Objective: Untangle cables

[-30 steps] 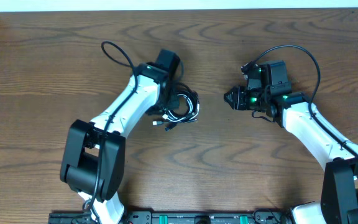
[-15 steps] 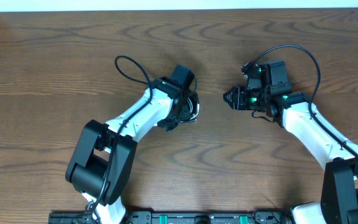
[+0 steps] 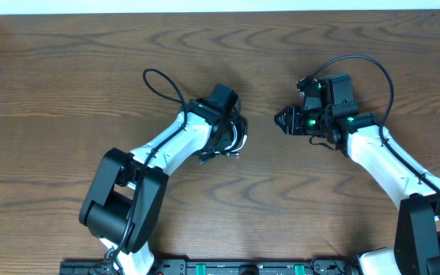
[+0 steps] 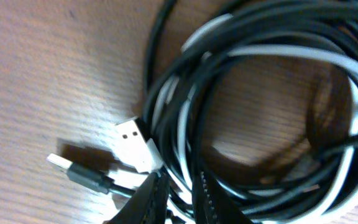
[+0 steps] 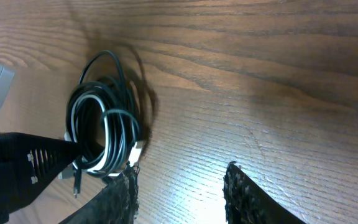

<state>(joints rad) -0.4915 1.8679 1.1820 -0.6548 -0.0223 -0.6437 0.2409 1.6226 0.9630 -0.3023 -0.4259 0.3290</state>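
The cables [image 3: 239,137] lie as one coil of thin black and white strands on the wooden table, left of centre. Up close, the black cable [image 4: 278,34] and the white cable [image 4: 278,55] loop together. A white plug [image 4: 135,140] and a black plug [image 4: 73,171] stick out at the coil's lower left. My left gripper [image 3: 221,139] is down on the coil's near edge. Its jaws [image 4: 180,190] are shut on a few strands. My right gripper [image 3: 283,121] stands open to the right of the coil, apart from it and holding nothing [image 5: 179,193]. From there the coil [image 5: 104,137] shows ahead on the left.
The left arm's own thick black wire [image 3: 163,80] loops out behind it, and the right arm's wire [image 3: 376,69] arcs over its wrist. The table's far edge [image 3: 220,11] runs along the top. Bare wood [image 3: 258,198] lies between the two arms.
My left arm swung right over the coil, then its jaws narrowed onto the strands. The coil shifted slightly right. The right arm stayed in place.
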